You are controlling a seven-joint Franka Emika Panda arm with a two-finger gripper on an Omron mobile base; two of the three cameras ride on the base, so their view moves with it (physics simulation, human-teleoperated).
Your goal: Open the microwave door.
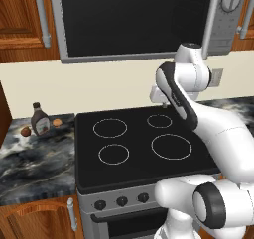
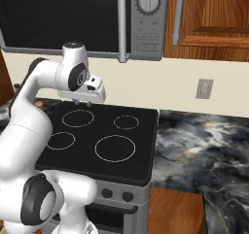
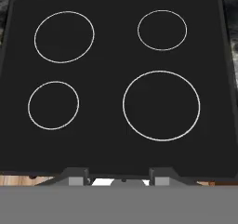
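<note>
The microwave door (image 1: pixel 134 20) sits flush and closed on the microwave (image 2: pixel 146 22), mounted above the stove (image 1: pixel 144 144); its bar handle (image 2: pixel 122 24) is untouched, so the whole job remains. The pincer (image 2: pixel 82 102) hangs high over the stove's front edge, well below the handle, fingers apart and grasping nothing. A brown bottle (image 1: pixel 39 119) stands on the worktop (image 1: pixel 30 158) to the left. Nothing appears to block the climb to the handle.
</note>
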